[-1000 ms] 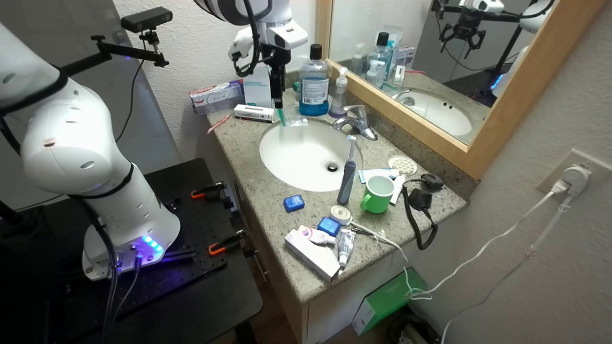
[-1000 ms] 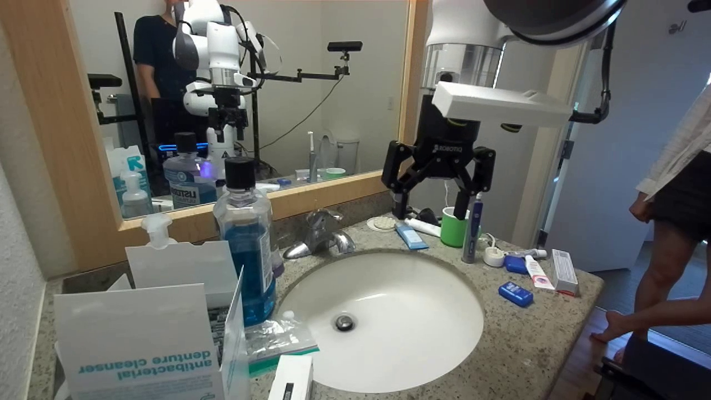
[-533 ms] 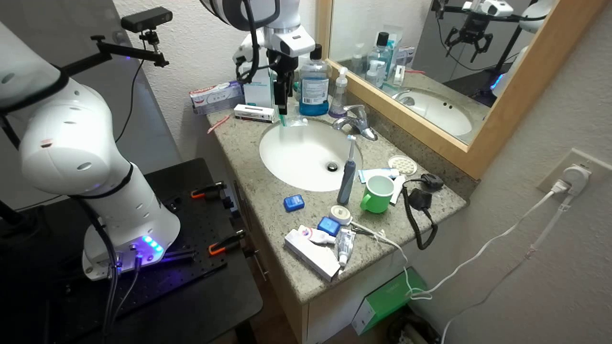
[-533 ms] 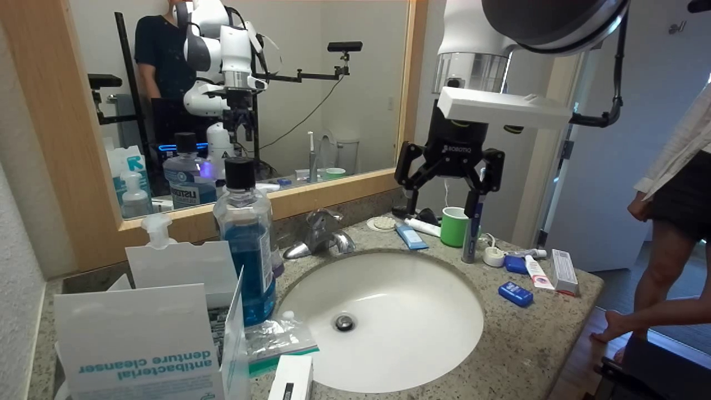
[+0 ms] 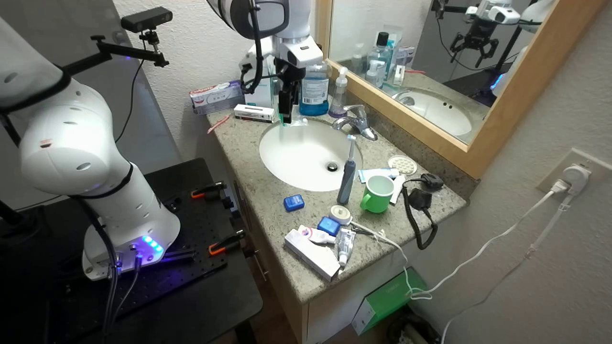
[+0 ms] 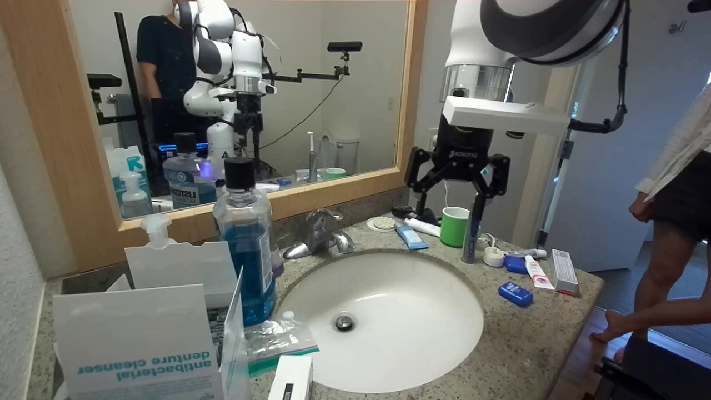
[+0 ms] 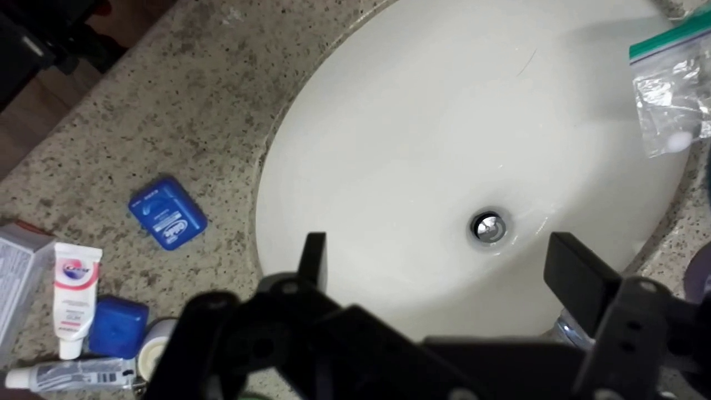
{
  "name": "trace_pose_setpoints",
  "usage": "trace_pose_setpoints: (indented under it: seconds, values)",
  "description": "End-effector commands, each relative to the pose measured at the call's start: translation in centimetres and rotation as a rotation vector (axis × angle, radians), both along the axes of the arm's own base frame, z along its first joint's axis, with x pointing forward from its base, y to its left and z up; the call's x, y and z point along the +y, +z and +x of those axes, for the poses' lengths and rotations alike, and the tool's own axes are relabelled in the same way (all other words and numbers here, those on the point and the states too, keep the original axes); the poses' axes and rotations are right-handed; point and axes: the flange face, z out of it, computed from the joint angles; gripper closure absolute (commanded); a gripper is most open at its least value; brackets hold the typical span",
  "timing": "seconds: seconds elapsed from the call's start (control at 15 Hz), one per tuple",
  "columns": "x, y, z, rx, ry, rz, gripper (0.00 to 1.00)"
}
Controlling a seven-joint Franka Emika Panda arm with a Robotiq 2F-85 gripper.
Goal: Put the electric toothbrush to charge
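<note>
Tool: fingers spread wide, nothing held. It hangs over the sink, with only the basin and its drain between the fingertips in the wrist view. Grasp not yet made, so the handling part of the task reads as not begun.

Past the basin, on the counter: electric toothbrush, upright on its own foot, head up, between the sink and the green cup. An exterior view has a tool finger across its upper part; judged as overlap along the line of sight, since the wrist view shows no brush at the fingers. Left to do here: approach, grip the handle, lift.

Just beside the brush: white round base, taken to be the charger. Nothing stands on it, and a narrow gap to the brush shows in an exterior view. Seating is therefore outstanding: carry the short way across, lower on, check that it sits, let go.

Farthest out: white cable from the base, over the counter's edge, apparently up to the wall plug. Loops below make the tracing uncertain. If it is one run, power is already laid on and that step needs nothing.
</note>
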Motion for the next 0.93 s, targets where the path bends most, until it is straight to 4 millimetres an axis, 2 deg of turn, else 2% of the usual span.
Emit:
trace_pose_setpoints:
  seconds: [0.0,0.33,0.6,0.87]
  values:
    - [-0.1,-0.1,0.0,0.003,-0.001,0.001,0.00]
    - [-0.1,-0.1,0.0,-0.022,0.002,-0.004,0.00]
    - [-1.7,0.0,0.3,-0.108,-0.055,-0.033,0.00]
    - [-4.0,-1.3,0.3,-0.109,-0.104,-0.040,0.00]
